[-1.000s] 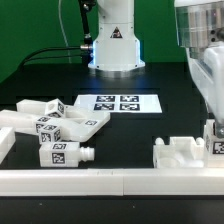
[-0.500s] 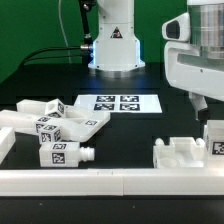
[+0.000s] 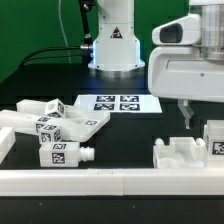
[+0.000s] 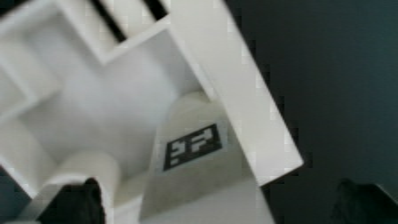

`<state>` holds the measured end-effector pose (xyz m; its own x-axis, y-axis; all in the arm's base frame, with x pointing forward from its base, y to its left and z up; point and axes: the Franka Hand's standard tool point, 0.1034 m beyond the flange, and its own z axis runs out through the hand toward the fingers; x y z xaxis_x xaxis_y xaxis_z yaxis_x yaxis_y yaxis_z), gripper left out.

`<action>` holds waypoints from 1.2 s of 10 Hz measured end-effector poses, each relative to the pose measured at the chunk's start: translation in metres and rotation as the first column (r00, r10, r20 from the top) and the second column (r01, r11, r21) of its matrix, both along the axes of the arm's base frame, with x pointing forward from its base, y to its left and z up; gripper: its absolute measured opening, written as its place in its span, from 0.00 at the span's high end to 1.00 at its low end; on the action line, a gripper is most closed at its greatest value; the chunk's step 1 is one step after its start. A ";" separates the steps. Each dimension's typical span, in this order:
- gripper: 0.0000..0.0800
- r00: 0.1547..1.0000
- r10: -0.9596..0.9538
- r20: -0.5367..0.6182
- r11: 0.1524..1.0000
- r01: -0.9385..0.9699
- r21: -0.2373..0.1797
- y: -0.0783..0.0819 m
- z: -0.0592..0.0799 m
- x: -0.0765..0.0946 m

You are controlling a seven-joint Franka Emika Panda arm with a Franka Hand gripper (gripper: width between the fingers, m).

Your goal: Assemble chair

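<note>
While the end effector (image 3: 192, 122) hangs just above the seat block (image 3: 180, 152), at the exterior view's right of the worktop (image 3: 40, 80), the step in hand seems to be a turn of the open gripper over the small tagged piece, to grip it again. In the wrist view its dark fingers (image 4: 68, 200) stand far apart at the two sides of the picture. Nothing is held between them, and only the white block with a tag (image 4: 192, 147) lies below. So it is spread and empty.

The seat block lies close to the long border rail (image 3: 100, 182). A small tagged piece (image 3: 215, 140) stands at its side toward the exterior view's right; whether this piece is already joined to the block I cannot tell. The other loose chair pieces (image 3: 60, 128) lie in a heap at the exterior view's left, well apart from the seat block, and the marker board (image 3: 120, 103) lies farther back between them.

I judge the assembly to be at an early stage, because most parts are not yet on the seat. The next move probably calls for lowering onto the small tagged piece beside the seat block and gripping it. For this the fingers must come down over this piece, aligned with its narrow sides, since the seat block is close by and could be pushed away.
</note>
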<state>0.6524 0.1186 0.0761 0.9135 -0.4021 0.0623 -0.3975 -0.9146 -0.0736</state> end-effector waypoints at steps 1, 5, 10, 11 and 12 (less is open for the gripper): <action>0.20 1.000 -0.014 -0.001 1.000 0.014 0.002 -0.001 0.000 0.000; 0.64 0.985 -0.173 -0.012 0.985 0.173 0.012 -0.004 0.000 0.000; 0.64 0.620 -0.778 -0.104 0.616 0.785 0.073 -0.002 -0.001 -0.001; 0.64 0.513 -0.848 -0.136 0.504 0.859 0.092 -0.001 -0.001 0.001; 0.64 0.403 -0.899 -0.169 0.391 0.915 0.098 -0.001 -0.001 0.001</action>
